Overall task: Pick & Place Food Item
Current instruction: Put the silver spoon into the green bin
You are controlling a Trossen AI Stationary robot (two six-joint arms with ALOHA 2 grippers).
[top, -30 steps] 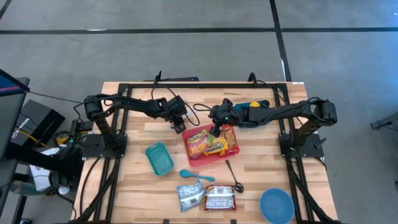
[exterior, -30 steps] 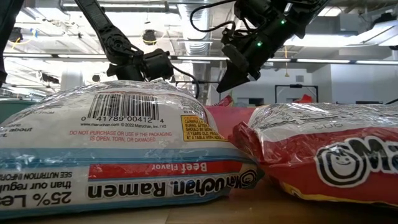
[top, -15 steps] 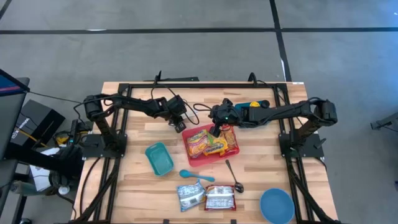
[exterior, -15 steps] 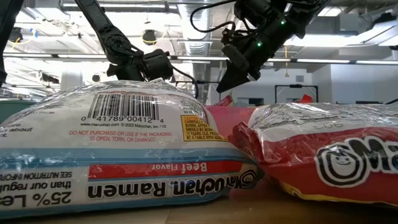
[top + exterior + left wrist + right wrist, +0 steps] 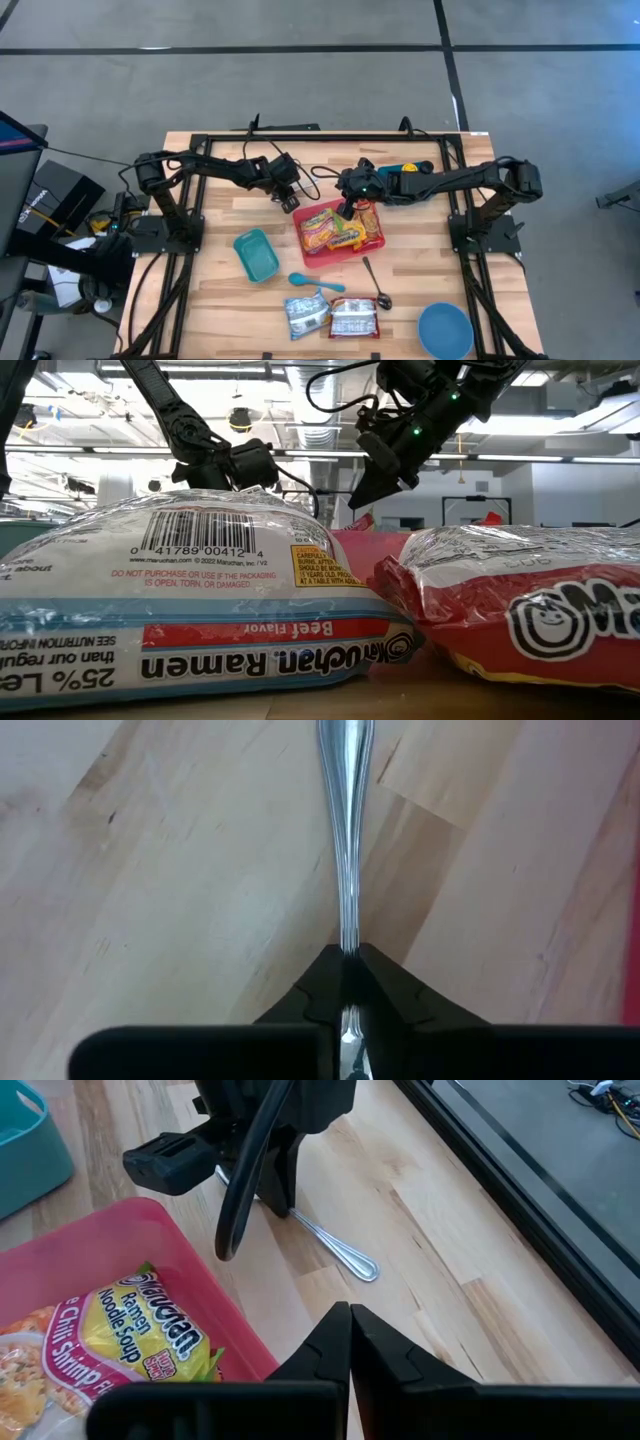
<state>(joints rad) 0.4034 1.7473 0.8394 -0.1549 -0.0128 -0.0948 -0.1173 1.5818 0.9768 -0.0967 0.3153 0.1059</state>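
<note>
The left gripper (image 5: 343, 982) is pinching the slim silver metal utensil handle (image 5: 343, 840) lying on the wooden table (image 5: 180, 870) beside the red plastic tray (image 5: 120, 1260), probably calling for lifting next.

Pale wood-plank tabletop (image 5: 220, 300) w/ darker grain streaks. Red plastic tray (image 5: 312, 252) has yellow/orange ramen packs (image 5: 322, 228), green bits on the print. Teal rectangular tub (image 5: 257, 254), light blue plastic spoon (image 5: 314, 282), round blue bowl (image 5: 445, 331). Silvery ramen packet w/ blue band (image 5: 190, 600), black barcode, red text; silvery ramen packet w/ red band (image 5: 520, 615) next to it. Shiny silver metal utensil (image 5: 345, 810). Both arms black.
</note>
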